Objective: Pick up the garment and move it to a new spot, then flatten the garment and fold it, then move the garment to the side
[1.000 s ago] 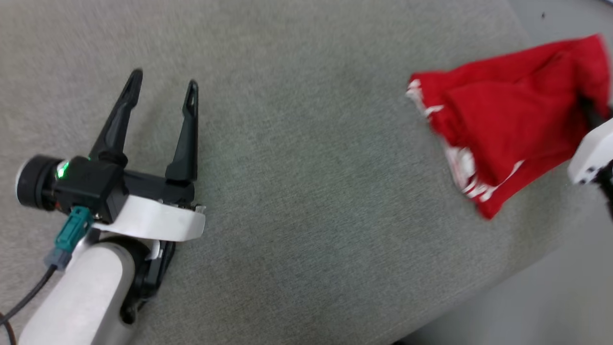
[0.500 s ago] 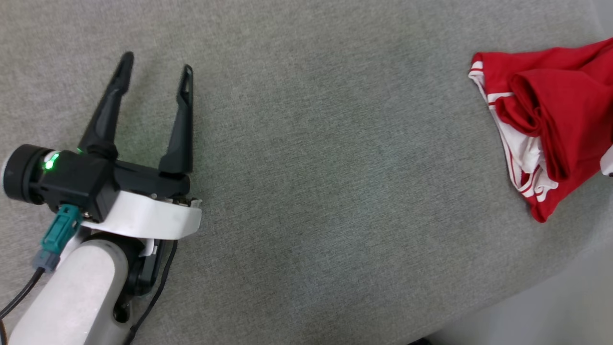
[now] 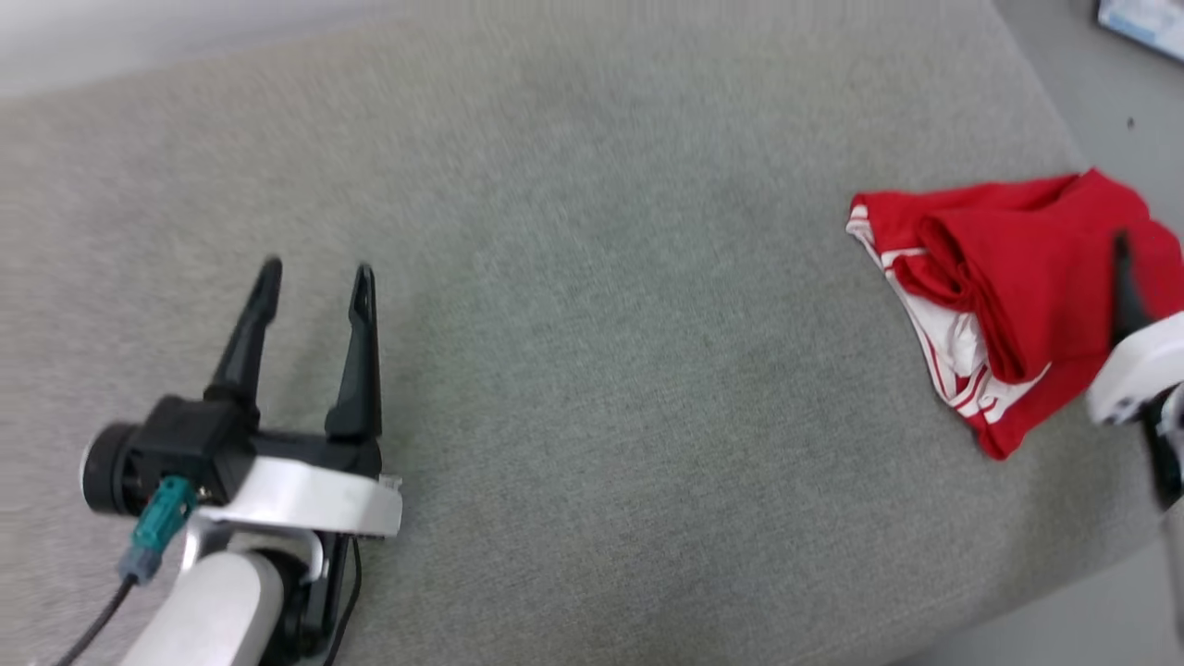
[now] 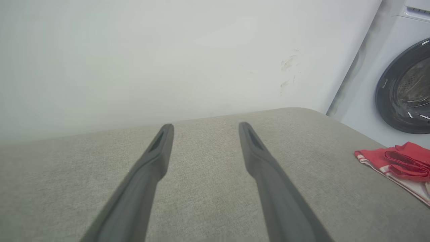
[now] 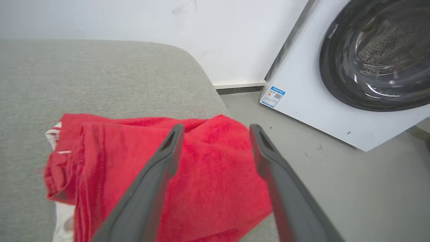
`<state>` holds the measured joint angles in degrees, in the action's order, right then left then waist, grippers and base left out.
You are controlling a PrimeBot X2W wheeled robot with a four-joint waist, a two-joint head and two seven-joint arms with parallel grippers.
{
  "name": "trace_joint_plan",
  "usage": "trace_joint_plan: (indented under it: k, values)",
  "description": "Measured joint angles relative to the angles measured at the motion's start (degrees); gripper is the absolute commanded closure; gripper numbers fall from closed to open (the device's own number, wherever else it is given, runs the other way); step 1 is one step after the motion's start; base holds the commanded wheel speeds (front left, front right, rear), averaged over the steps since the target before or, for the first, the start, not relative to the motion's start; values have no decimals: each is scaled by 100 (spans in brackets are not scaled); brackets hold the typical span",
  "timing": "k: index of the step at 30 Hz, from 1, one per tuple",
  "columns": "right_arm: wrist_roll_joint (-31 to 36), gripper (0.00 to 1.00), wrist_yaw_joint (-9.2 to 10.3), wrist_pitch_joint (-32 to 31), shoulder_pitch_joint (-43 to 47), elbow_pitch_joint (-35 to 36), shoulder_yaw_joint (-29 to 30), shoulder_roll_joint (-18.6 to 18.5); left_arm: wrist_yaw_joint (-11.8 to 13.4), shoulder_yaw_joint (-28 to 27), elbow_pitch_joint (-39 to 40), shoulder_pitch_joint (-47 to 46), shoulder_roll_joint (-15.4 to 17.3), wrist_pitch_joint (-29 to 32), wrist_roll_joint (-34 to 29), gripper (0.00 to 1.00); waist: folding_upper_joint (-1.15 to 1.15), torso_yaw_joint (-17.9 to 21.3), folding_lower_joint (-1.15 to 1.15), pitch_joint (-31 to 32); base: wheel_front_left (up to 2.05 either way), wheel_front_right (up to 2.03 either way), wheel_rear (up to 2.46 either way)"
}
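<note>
The garment [image 3: 1027,268] lies folded in a red bundle with white striped trim at the right end of the grey cushion; it also appears at the right edge of the left wrist view [image 4: 399,164]. My right gripper [image 5: 215,129] is open above the garment [image 5: 208,168], its two dark fingers [image 5: 158,174] apart with nothing between them. In the head view one of its fingers [image 3: 1122,287] and its white mount lie over the bundle's right side. My left gripper [image 3: 314,273] is open over bare cushion at the lower left, far from the garment.
The grey cushioned surface [image 3: 601,370] ends just right of the garment, with grey floor [image 5: 352,181] beyond. A white washing machine [image 5: 352,67] with a dark round door stands on that floor. A white wall [image 4: 168,60] runs behind the cushion.
The head camera has shifted, so the whole picture sits lower. The right gripper's finger and mount have come back into the head view over the garment's right side. The left gripper stays open.
</note>
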<state>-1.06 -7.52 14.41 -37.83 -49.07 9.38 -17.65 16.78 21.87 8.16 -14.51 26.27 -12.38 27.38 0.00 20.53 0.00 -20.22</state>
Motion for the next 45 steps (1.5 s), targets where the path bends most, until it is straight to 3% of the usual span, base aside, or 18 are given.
trace_joint_plan:
  k: [7, 17, 22, 33, 45]
  values:
    - [-401, 0, 1, -250, 1165, 1287, -421, 435, 91, -52, -266, 598, -145, -127, 180, 0, 0, -320, 0, 669, 0, 0, 0]
    - [-673, 0, 1, -794, 2802, 3593, -332, 1298, 89, -202, -660, 1032, -396, -237, 358, 0, 0, -1296, 0, 1303, 0, 0, 0]
    - [-667, 0, 1, -1048, 3136, 4419, -547, 1424, 69, -350, -848, 1229, -422, -246, 397, 0, 0, -1598, -1, 1571, 0, 0, 0]
    - [-591, 0, 1, -1461, 3875, 5422, -770, 1456, -65, -368, -1063, 1547, -483, -252, 259, 0, 0, -1715, -1, 2091, 0, 0, 0]
    - [-633, 0, 1, -1651, 4226, 5618, -737, 1462, -199, -264, -1215, 1634, -505, -253, 152, 0, 0, -1642, -1, 2283, 0, 0, 0]
